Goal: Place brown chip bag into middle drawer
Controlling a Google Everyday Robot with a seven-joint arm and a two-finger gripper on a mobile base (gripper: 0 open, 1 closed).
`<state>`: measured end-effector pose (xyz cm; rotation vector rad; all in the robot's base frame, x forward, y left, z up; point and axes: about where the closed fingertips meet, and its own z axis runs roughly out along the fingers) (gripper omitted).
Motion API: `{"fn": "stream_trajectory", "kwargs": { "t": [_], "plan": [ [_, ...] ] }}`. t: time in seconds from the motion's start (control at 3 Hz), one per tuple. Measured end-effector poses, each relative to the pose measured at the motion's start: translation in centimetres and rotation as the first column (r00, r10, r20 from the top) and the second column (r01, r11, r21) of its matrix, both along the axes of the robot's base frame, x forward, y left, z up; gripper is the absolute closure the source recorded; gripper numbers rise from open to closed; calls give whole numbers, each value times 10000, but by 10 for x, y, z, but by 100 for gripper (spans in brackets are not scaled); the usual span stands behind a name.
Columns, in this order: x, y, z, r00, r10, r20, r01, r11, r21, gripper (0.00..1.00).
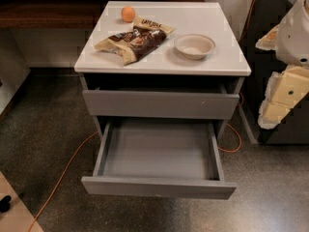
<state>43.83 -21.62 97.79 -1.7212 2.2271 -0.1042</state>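
Observation:
The brown chip bag [135, 38] lies flat on the cabinet's white top [217, 62], left of centre, with tan ends and a dark brown middle. The middle drawer [159, 187] is pulled wide open toward the camera and its grey floor is bare. My gripper [285, 88] hangs at the far right edge of the camera view, beside the cabinet's right side well above the height of the top. It is well clear of the bag and holds nothing I can see.
A small orange ball [128, 13] sits just behind the bag. An off-white bowl [194, 46] stands to the bag's right. The grey drawer front above [159, 104] sticks out slightly. An orange cable [63, 173] runs across the speckled floor.

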Motion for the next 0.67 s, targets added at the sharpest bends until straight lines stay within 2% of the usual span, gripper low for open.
{"fn": "stream_trajectory", "kwargs": {
  "t": [0.67],
  "plan": [
    [10, 3, 0, 9997, 158, 163, -158, 9999, 11, 0]
  ]
}}
